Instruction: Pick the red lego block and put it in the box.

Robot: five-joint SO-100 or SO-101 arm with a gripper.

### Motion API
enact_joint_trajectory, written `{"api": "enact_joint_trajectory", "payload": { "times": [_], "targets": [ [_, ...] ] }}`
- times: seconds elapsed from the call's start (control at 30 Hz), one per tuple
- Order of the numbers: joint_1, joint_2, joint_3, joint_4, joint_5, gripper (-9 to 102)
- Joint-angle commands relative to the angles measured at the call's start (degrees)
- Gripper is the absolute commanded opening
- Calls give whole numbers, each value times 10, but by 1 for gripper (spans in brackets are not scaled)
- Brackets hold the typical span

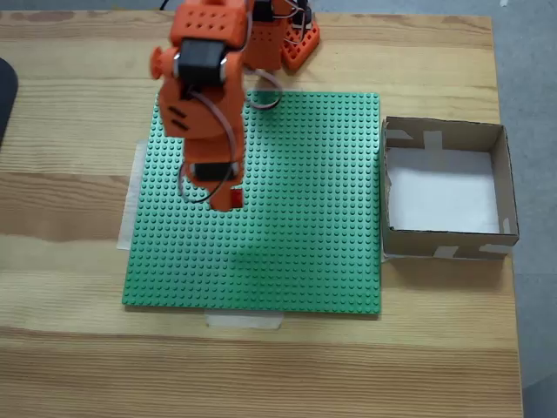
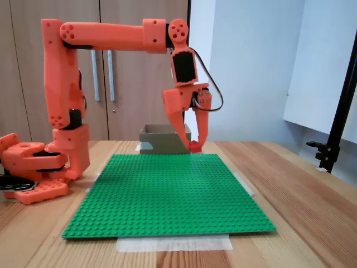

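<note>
The red lego block (image 1: 237, 199) is pinched at the tips of my orange gripper (image 1: 228, 193), which is shut on it. In the side fixed view the gripper (image 2: 193, 147) points down and holds the block (image 2: 196, 148) clear above the green baseplate (image 2: 167, 195). Seen from above, block and gripper hang over the left-middle part of the baseplate (image 1: 305, 218). The box (image 1: 448, 245), brown cardboard with a white floor, stands open-topped just off the baseplate's right edge. In the side view the box (image 2: 159, 140) sits behind the gripper, at the far end of the plate.
The arm's orange base (image 1: 291, 39) is at the top of the table beyond the baseplate, and at the left in the side view (image 2: 39, 173). Tape strips hold the baseplate to the wooden table (image 1: 70, 348). The table's right edge lies close behind the box.
</note>
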Motion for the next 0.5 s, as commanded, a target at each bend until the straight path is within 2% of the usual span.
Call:
{"api": "enact_joint_trajectory", "payload": {
  "times": [0.0,0.47],
  "targets": [
    [-30,35,-30,11,17,10],
    [-174,39,-109,50,78,10]
  ]
}}
